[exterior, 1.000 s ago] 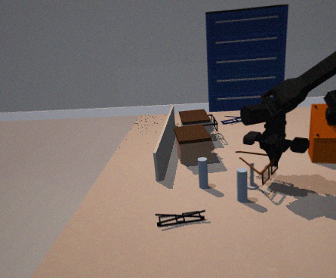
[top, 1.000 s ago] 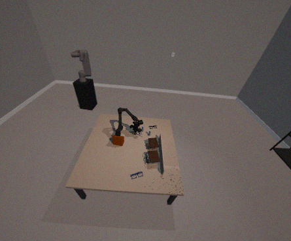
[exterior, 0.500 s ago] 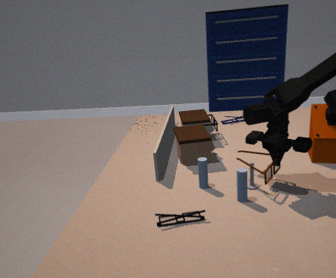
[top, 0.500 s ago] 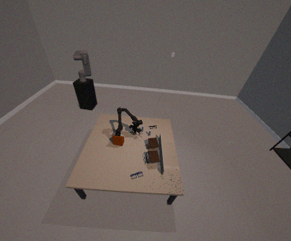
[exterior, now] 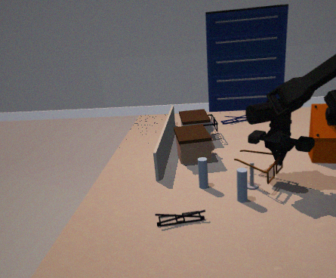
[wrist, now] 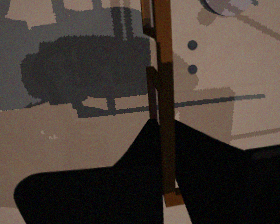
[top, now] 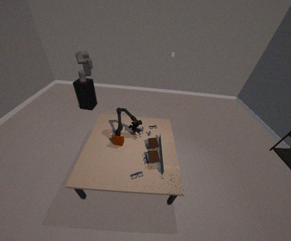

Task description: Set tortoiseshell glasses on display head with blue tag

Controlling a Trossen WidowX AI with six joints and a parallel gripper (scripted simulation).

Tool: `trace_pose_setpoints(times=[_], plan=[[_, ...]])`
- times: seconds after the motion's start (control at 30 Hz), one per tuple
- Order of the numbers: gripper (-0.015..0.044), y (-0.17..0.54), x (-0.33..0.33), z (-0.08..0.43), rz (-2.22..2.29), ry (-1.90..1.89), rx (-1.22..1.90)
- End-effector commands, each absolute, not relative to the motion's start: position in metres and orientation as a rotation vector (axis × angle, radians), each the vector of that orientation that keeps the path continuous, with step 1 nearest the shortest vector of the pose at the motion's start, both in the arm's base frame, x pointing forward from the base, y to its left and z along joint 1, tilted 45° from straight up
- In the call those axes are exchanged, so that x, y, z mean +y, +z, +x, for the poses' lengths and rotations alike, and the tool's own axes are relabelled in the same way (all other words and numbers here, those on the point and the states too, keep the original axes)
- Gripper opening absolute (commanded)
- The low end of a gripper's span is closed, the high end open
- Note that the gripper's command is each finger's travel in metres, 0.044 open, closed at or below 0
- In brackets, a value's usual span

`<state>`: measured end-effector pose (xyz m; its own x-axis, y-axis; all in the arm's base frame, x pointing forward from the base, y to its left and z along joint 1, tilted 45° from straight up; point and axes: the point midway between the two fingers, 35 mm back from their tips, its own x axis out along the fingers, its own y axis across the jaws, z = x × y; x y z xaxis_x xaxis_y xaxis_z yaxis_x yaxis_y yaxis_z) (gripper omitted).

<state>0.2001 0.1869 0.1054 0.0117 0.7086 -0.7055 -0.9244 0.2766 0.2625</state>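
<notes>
My gripper (top: 136, 131) (exterior: 279, 162) (wrist: 159, 126) is shut on the tortoiseshell glasses (exterior: 251, 165) (wrist: 164, 45) by their front, near the bridge. The glasses hang above the table, open, lenses below the fingertips, both temples reaching left in the exterior view, near a thin post. Two block-like display heads with brown tops stand beside a grey panel: a nearer one (top: 153, 143) (exterior: 195, 149) with no glasses visible, and a farther one (top: 154, 156) (exterior: 194, 116) with dark glasses (exterior: 214, 122) at its front. No blue tag can be made out. The gripper is clear of both heads.
Two blue-grey pegs (exterior: 202, 174) (exterior: 241, 186) and the thin post (exterior: 251, 174) stand near the held glasses. Black glasses (top: 153, 126) (exterior: 180, 218) and blue glasses (top: 136, 175) (exterior: 233, 120) lie on the table. The grey panel (top: 161, 155) (exterior: 164, 147) stands beside the heads. An orange block (top: 118, 140) (exterior: 324, 149) is by the arm's base.
</notes>
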Motion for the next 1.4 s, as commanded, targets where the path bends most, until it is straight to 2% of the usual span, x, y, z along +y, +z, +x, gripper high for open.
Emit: trace_pose_setpoints(times=[0.0, 1.37], plan=[[0.0000, 0.105, 0.185, 0.197, -0.311, 1.303, 0.864], [0.0000, 0.090, 0.171, 0.180, -0.311, 1.302, 0.866]])
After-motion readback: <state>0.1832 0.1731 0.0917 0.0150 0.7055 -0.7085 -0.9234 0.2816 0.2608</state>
